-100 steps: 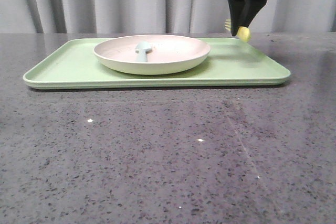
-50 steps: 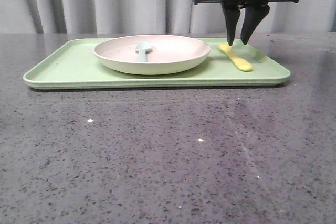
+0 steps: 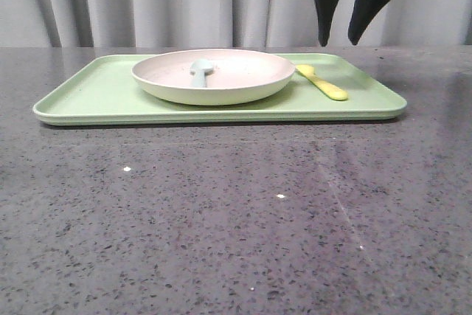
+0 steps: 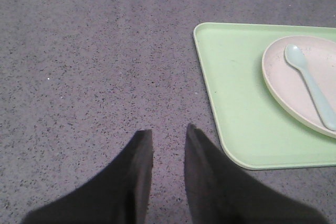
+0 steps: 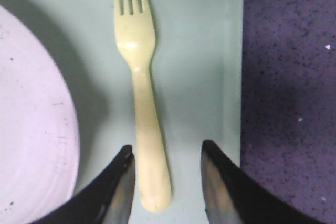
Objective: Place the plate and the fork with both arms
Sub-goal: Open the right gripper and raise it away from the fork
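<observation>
The pinkish-cream plate (image 3: pixel 214 75) sits on the light-green tray (image 3: pixel 103 94), with a pale blue spoon (image 3: pixel 201 70) in it. The yellow fork (image 3: pixel 322 82) lies flat on the tray just right of the plate. My right gripper (image 3: pixel 344 38) hangs open and empty above the fork. In the right wrist view the fork (image 5: pixel 140 98) lies free between my open fingers (image 5: pixel 167 153), beside the plate (image 5: pixel 31 129). My left gripper (image 4: pixel 168 132) is open and empty over bare table, left of the tray (image 4: pixel 236 108); the plate (image 4: pixel 294 93) and spoon (image 4: pixel 310 85) show there.
The dark speckled tabletop (image 3: pixel 236 212) stretches in front of the tray. A grey curtain (image 3: pixel 147 1) hangs behind the table. The tray's right rim (image 5: pixel 233 77) runs close beside the fork.
My right gripper let go of the fork, which now lies on the tray beside the plate. The gripper has opened wider and risen above it.
</observation>
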You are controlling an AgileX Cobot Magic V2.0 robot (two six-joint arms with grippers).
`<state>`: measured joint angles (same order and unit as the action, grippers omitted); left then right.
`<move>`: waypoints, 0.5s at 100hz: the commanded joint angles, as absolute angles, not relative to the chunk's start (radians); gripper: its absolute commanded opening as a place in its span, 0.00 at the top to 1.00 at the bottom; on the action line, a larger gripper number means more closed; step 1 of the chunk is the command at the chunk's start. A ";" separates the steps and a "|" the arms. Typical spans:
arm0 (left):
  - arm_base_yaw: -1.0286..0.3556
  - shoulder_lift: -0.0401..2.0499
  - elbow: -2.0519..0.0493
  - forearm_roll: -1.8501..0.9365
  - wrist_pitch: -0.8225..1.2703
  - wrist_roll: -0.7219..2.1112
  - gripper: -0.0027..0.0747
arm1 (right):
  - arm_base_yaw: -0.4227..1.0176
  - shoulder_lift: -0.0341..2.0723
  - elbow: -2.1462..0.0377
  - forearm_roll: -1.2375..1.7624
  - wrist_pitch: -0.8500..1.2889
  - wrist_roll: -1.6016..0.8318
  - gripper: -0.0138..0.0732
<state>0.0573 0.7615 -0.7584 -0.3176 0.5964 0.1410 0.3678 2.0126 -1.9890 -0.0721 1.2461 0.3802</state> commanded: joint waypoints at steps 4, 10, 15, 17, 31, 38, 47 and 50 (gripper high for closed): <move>0.058 0.756 -0.787 -0.339 0.523 0.132 0.75 | 0.369 1.872 -1.950 -0.083 1.321 0.372 0.47; 0.058 0.756 -0.787 -0.339 0.521 0.132 0.75 | 0.370 1.835 -1.898 -0.083 1.295 0.372 0.47; 0.058 0.756 -0.787 -0.339 0.521 0.132 0.75 | 0.374 1.787 -1.847 -0.083 1.266 0.372 0.47; 0.058 0.756 -0.787 -0.339 0.521 0.132 0.75 | 0.375 1.769 -1.815 -0.083 1.246 0.372 0.47; 0.058 0.756 -0.787 -0.339 0.543 0.132 0.75 | 0.378 1.633 -1.643 -0.083 1.137 0.372 0.47; 0.058 0.753 -0.787 -0.339 0.547 0.132 0.75 | 0.378 1.560 -1.552 -0.083 1.082 0.372 0.47; 0.058 0.745 -0.787 -0.339 0.547 0.132 0.75 | 0.378 1.466 -1.439 -0.083 1.014 0.372 0.47; 0.058 0.740 -0.787 -0.339 0.547 0.132 0.75 | 0.378 1.427 -1.392 -0.083 0.987 0.372 0.47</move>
